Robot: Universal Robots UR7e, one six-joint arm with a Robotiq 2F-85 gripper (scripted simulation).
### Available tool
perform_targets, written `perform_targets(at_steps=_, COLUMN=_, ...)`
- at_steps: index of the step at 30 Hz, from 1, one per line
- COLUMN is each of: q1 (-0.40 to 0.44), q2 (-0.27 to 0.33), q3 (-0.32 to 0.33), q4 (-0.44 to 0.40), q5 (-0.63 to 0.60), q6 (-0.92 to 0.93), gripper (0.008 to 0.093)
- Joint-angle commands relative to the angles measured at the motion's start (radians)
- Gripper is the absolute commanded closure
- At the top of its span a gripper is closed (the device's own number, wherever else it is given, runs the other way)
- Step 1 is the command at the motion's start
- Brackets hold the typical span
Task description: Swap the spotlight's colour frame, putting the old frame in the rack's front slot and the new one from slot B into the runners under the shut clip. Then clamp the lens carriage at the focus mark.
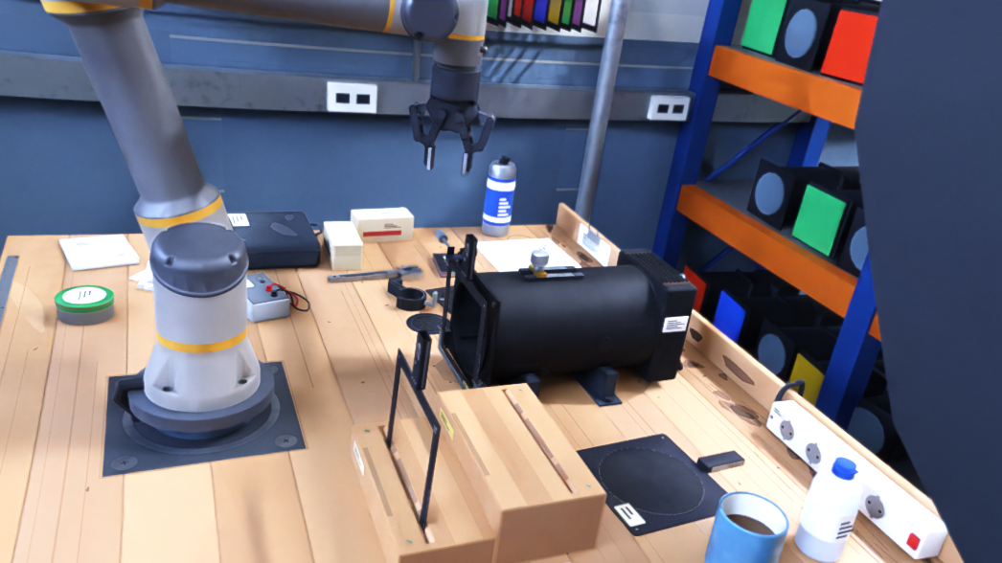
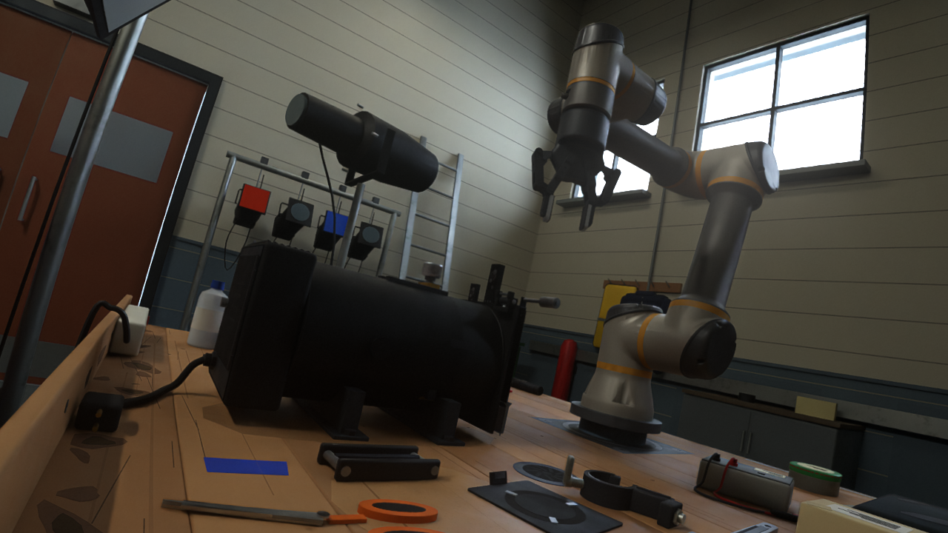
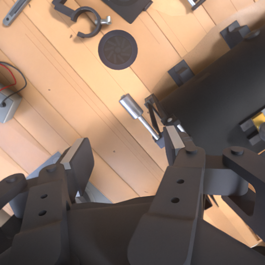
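The black spotlight (image 1: 567,322) (image 2: 358,345) lies on its side on the bench, its front frame holder (image 1: 466,318) facing the arm's base. A small handle (image 3: 139,116) (image 2: 545,303) sticks out near the holder's top. A silver knob (image 1: 538,260) (image 2: 431,270) sits on the slot along the barrel. A black colour frame (image 1: 413,448) stands upright in the front slot of the wooden rack (image 1: 476,476). My gripper (image 1: 448,164) (image 2: 567,215) (image 3: 124,151) hangs high above the spotlight's front end. It is open and holds nothing.
The arm's base (image 1: 200,350) stands left of the rack. A clamp ring (image 1: 410,297), a round disc (image 1: 426,323), a wrench (image 1: 371,274) and a battery box (image 1: 266,297) lie left of the spotlight, and a water bottle (image 1: 499,196) stands behind it. A blue cup (image 1: 746,529) and power strip (image 1: 855,476) sit at the right.
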State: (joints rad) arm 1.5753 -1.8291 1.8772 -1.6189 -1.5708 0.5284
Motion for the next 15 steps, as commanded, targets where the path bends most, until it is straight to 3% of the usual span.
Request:
perform_targets(at_steps=1, q1=0.000, q2=0.000, q3=0.000, q4=0.000, q5=0.000, q6=0.042, gripper=0.0434)
perform_targets(at_steps=15, q1=0.000, q2=0.000, q3=0.000, q4=0.000, q5=0.000, q6=0.705, gripper=0.0434)
